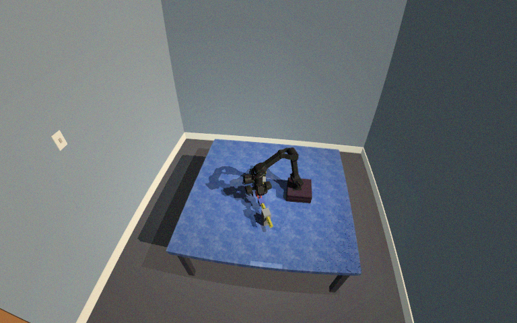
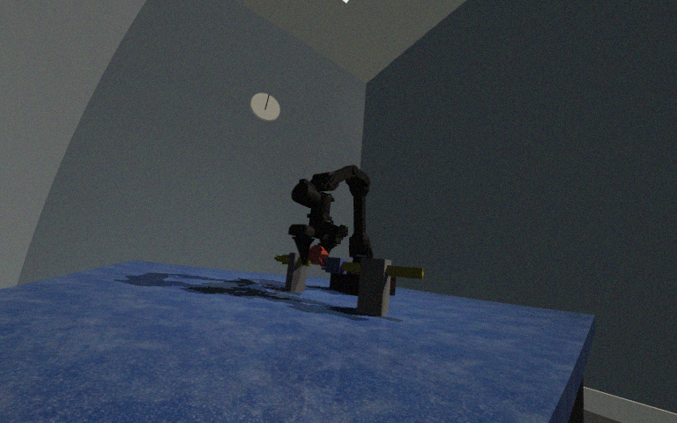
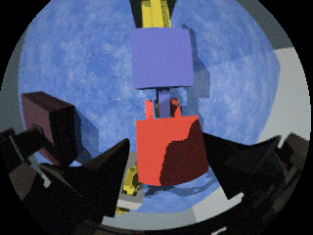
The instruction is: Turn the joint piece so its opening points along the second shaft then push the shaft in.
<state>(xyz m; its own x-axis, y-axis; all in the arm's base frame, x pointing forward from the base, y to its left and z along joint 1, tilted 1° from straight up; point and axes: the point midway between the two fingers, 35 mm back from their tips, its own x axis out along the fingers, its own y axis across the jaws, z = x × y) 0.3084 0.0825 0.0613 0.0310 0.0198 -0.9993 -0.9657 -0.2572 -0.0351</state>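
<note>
The hinged joint shows in the wrist view as a red square piece [image 3: 156, 147] linked to a purple block [image 3: 162, 58]. My gripper [image 3: 163, 139] [image 2: 316, 249] [image 1: 260, 194] is open, with one dark finger on each side of the red piece [image 2: 317, 254]. I cannot tell whether the fingers touch it. A second yellow shaft [image 3: 131, 186] [image 2: 282, 258] lies just below left of the red piece, in the far grey block [image 2: 296, 277]. The near grey block [image 2: 374, 286] carries the other shaft [image 2: 405, 272].
The arm's dark maroon base [image 1: 299, 194] [image 3: 49, 120] stands on the blue table [image 1: 305, 243] to the right of the parts. The near grey block [image 1: 265, 211] and its yellow shaft end [image 1: 268, 221] lie in front of the gripper.
</note>
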